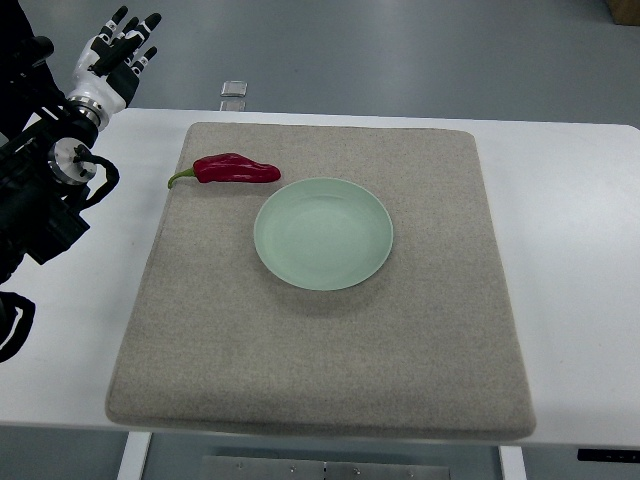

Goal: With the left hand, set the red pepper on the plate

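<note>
A red pepper with a green stem lies on the grey mat, just off the upper left rim of a pale green plate. The plate holds nothing. My left hand is raised at the far left corner of the table, well left of and beyond the pepper, its fingers spread and holding nothing. The black left arm runs down the picture's left edge. The right arm does not show.
A grey felt mat covers most of the white table. A small clear object sits at the table's far edge. Grey floor lies beyond.
</note>
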Available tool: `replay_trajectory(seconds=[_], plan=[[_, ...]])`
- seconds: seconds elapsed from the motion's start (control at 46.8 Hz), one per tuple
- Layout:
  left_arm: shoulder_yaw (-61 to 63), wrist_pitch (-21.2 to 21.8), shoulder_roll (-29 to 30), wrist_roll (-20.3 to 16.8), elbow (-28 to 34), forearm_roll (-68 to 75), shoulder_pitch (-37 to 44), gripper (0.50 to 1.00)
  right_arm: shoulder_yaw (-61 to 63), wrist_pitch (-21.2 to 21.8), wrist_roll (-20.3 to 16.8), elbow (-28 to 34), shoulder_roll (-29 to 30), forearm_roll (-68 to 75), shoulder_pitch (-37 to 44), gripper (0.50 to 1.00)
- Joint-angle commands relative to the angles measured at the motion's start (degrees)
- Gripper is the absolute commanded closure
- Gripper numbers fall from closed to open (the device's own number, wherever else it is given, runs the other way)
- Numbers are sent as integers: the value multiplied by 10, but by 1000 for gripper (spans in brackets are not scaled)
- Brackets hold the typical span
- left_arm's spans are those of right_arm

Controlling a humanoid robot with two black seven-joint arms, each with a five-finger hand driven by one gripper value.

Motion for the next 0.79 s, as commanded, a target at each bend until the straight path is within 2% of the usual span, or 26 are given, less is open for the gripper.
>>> replay_trajectory(seconds=[0.0,0.769], plan=[[0,0,0,0,0,0,0,506,0,0,0,0,0,0,0,568],[0,0,0,-10,0,0,1,506,0,0,0,0,0,0,0,568]])
